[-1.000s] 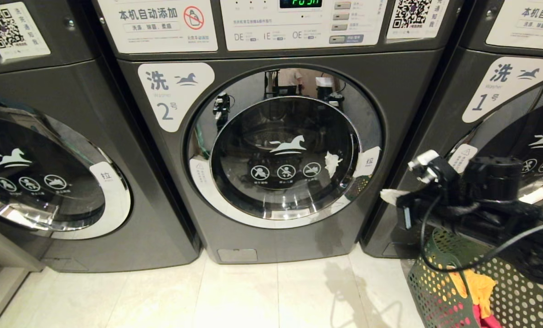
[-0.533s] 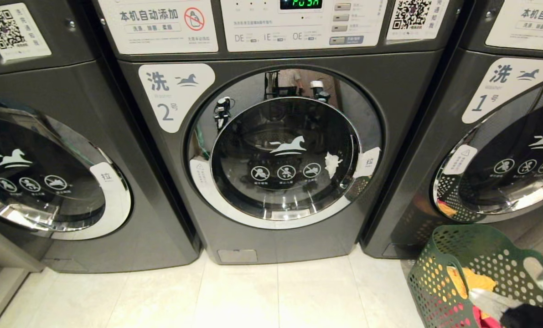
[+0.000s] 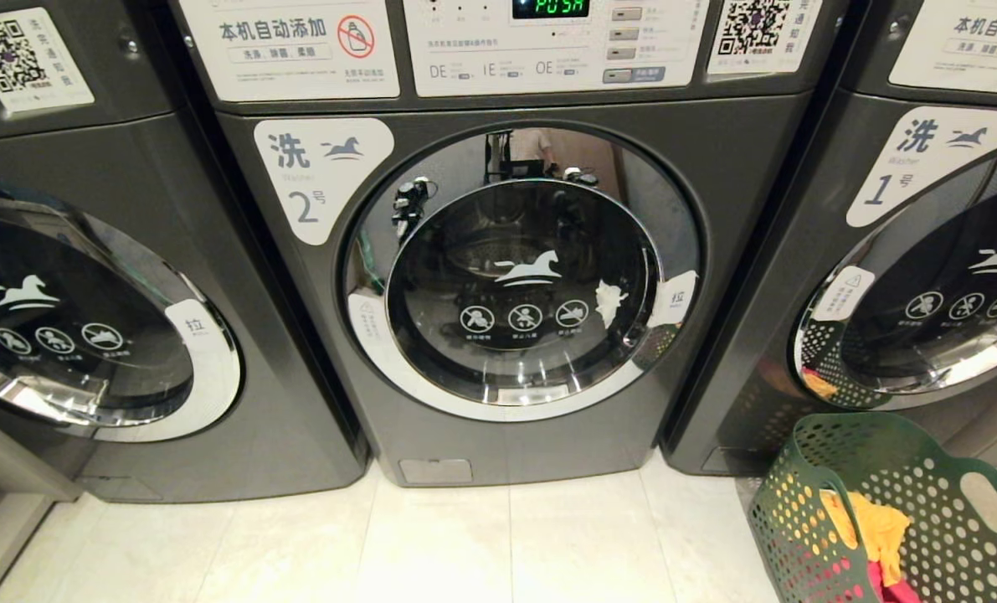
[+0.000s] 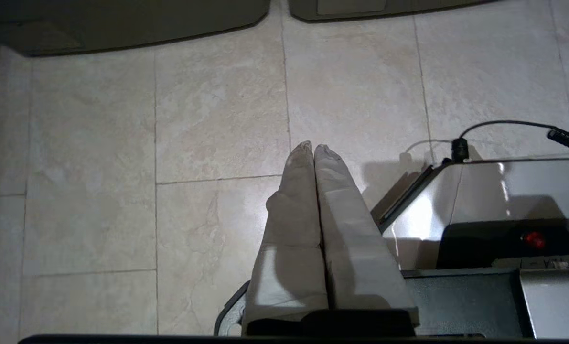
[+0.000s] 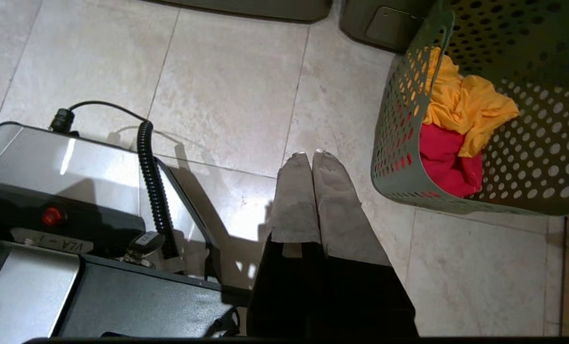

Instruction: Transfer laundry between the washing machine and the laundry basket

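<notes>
Green perforated plastic laundry basket (image 3: 883,511) holding yellow and red laundry (image 5: 456,124) sits at five o'clock from the closed dark-grey washing machine (image 3: 515,276); both closed, empty end effectors, left end effector (image 4: 313,149) and right end effector (image 5: 308,155), should open its door first.

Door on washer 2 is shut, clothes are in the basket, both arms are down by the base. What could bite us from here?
1. The washing machine door is closed; its pull tab is small, so a shut gripper may slip off it.
2. The laundry basket sits at the head view's edge, so reaches there are poorly seen.
3. The yellow garment drapes over the red one; a grab may lift both.
</notes>
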